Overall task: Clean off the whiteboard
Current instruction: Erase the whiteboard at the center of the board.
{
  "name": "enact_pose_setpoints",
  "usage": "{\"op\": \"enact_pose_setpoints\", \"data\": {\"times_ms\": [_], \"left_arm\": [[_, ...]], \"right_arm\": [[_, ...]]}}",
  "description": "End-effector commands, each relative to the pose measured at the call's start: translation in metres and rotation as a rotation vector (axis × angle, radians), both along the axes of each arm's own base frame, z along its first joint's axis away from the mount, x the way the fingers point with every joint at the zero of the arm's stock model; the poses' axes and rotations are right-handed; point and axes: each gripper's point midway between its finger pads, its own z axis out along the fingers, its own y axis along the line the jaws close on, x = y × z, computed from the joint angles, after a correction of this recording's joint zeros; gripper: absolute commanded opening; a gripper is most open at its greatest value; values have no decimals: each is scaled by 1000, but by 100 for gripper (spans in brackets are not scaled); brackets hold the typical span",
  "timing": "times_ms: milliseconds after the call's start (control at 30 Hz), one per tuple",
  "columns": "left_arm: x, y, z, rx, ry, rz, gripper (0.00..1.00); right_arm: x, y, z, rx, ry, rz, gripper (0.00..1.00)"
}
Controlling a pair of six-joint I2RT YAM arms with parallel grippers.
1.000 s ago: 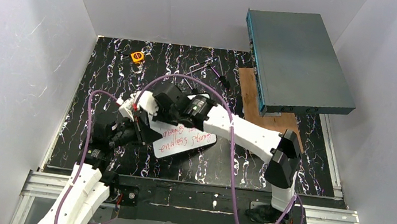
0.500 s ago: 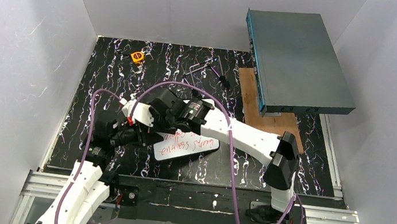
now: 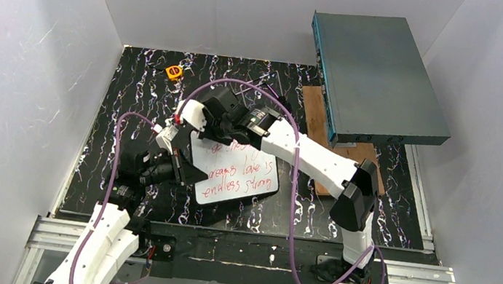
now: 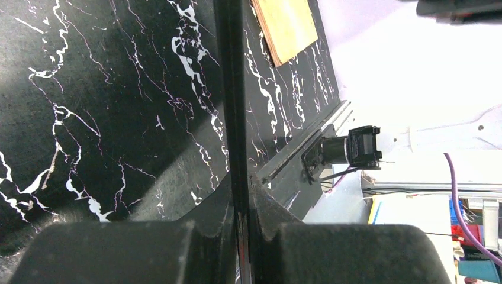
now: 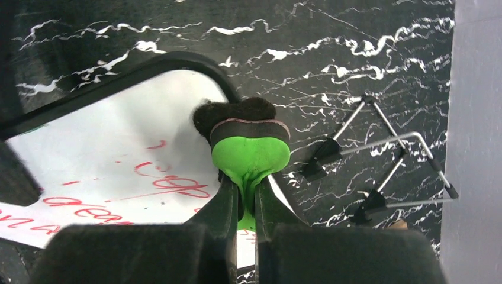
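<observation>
The whiteboard (image 3: 240,177) lies tilted near the table's middle, with red handwriting across it. My left gripper (image 3: 182,171) is shut on its left edge; in the left wrist view the black frame (image 4: 231,89) runs edge-on into the gripper (image 4: 240,189). My right gripper (image 5: 247,189) is shut on a green eraser (image 5: 250,151) whose black felt rests at the board's rounded far corner (image 5: 195,62). Red writing (image 5: 171,184) shows just left of the eraser. From above, the right gripper (image 3: 194,134) sits over the board's far left end.
A black wire stand (image 5: 385,160) lies on the table beyond the board, also seen from above (image 3: 263,88). An orange tape measure (image 3: 174,71) sits far left. A brown wooden board (image 3: 327,133) lies under a big grey-teal metal box (image 3: 378,78) at right.
My right gripper with the eraser has shifted a little at the board's far corner, uncovering more red writing. The left gripper has kept hold of the board's edge.
</observation>
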Motion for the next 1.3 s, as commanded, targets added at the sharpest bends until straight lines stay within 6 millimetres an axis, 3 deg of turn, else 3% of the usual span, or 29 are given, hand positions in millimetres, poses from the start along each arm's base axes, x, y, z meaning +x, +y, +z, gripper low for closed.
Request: {"op": "enact_pose_setpoints", "data": {"times_ms": [0, 67, 133, 200, 367, 467, 533, 600, 767, 867, 967, 1133, 1200, 1267], "left_arm": [[-9, -14, 52, -64, -220, -144, 0], [-9, -14, 52, -64, -218, -143, 0], [-9, -14, 52, -65, -218, -145, 0], [-10, -14, 52, -65, -220, -146, 0], [-11, -14, 52, -67, -226, -148, 0], [-11, -14, 52, -67, -225, -149, 0], [-11, -14, 53, -67, -226, -148, 0], [-11, -14, 52, -67, -226, -147, 0], [-11, -14, 53, -66, -231, -145, 0], [-11, -14, 53, -65, -232, -144, 0], [-12, -14, 54, -68, -233, -149, 0], [-12, -14, 53, -70, -230, -151, 0], [-12, -14, 53, -71, -229, -153, 0], [-12, -15, 53, -73, -227, -154, 0]], "right_arm": [[-69, 11, -29, -77, 108, 256, 1], [-96, 9, -33, -95, 137, 353, 1], [-102, 8, -32, -95, 133, 377, 1], [-81, 12, -28, -76, 77, 288, 1], [4, 5, 0, 13, -33, -31, 1], [18, -1, -1, 6, -63, -68, 1], [8, -3, -11, -14, -35, -36, 1], [-15, -5, -28, -59, 11, 45, 1], [-101, -8, -56, -134, 86, 307, 1], [-113, -4, -57, -127, 82, 323, 1], [-79, 4, -40, -81, 20, 194, 1], [0, 1, -5, 6, -44, -57, 1], [12, 0, 2, 24, -56, -94, 1], [8, 1, -3, 20, -39, -82, 1]]}}
